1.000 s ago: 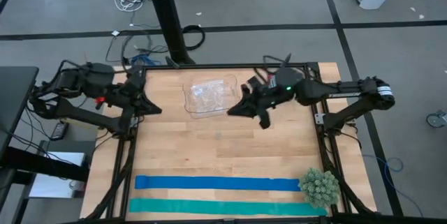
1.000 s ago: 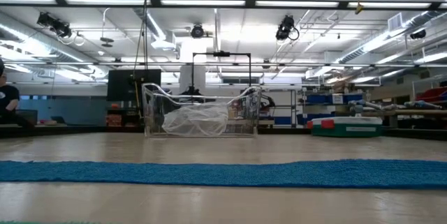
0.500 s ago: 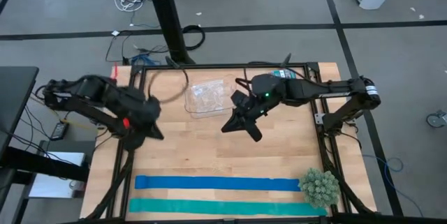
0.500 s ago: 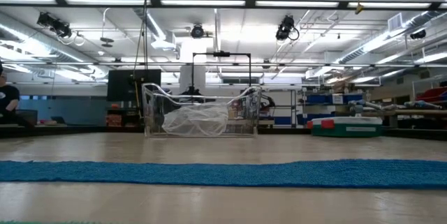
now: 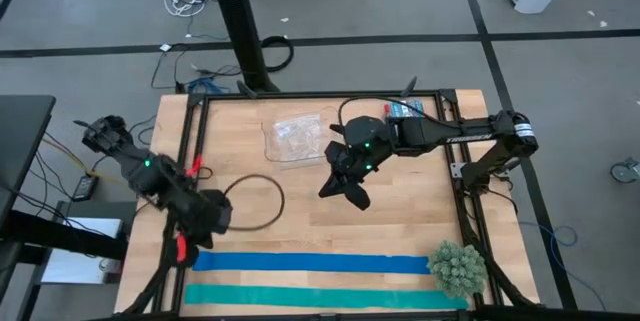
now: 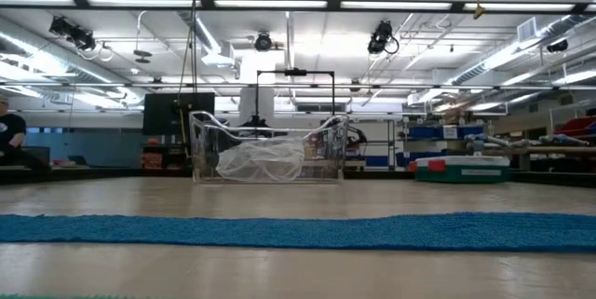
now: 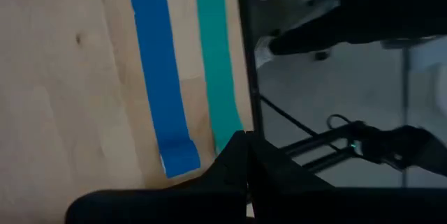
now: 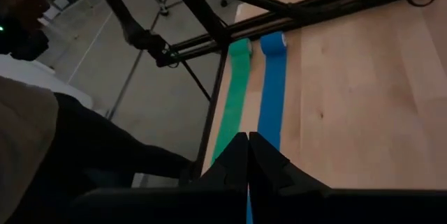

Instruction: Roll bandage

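Note:
The bandage [image 5: 310,262] is a long royal-blue strip lying flat along the table's near side, beside a teal-green strip [image 5: 320,297]. It shows in the low view [image 6: 298,231], the left wrist view [image 7: 157,77] and the right wrist view [image 8: 272,91]. My left gripper [image 5: 205,223] is shut and empty, hovering just beyond the bandage's left end [image 7: 179,160]. My right gripper [image 5: 350,191] is shut and empty above the middle of the table, on the far side of the bandage.
A clear plastic container [image 5: 296,137] holding crumpled film stands at the far middle of the table. A green spiky ball [image 5: 458,267] sits at the bandage's right end. A dark cable loop [image 5: 255,201] hangs by my left arm. Bare wood lies between the container and the strips.
My left gripper has swung from the table's far left corner toward the near edge, ending close to the bandage's left end. My right gripper has gone from beside the container a little toward the near edge. The strips have not moved.

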Motion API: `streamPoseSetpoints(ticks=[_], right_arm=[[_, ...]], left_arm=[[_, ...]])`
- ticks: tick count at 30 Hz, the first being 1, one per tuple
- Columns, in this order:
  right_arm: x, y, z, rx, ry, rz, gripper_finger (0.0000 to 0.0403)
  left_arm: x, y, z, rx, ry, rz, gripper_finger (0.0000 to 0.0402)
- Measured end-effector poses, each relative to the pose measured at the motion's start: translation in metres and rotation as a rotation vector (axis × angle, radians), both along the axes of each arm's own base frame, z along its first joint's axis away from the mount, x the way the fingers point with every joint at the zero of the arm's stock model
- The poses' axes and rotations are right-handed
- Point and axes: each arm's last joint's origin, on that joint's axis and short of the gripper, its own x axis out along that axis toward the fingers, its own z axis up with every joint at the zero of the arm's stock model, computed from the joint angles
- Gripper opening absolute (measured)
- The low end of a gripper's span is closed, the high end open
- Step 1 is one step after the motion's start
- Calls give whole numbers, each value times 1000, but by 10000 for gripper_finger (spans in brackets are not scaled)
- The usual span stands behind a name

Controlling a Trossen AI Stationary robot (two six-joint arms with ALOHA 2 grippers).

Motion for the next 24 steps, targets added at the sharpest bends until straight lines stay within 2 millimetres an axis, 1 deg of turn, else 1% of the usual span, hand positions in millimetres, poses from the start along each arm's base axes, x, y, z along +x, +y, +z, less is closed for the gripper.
streamPoseSetpoints(ticks=[4, 13, 16, 20, 24], right_arm=[[0, -1, 0, -18, -4, -14, 0], [-1, 0, -1, -22, 5, 16, 0], [-1, 0, -2, -38, 3, 34, 0], [-3, 0, -4, -42, 18, 61, 1], [-3, 0, -5, -60, 21, 74, 1]], left_arm=[[-3, -18, -15, 37, 35, 19, 6], [-15, -57, -61, -47, 118, 156, 6], [-20, -64, -74, -66, 158, 206, 6], [-29, -71, -96, -66, 223, 272, 6], [-36, -71, -123, -51, 310, 346, 6]])
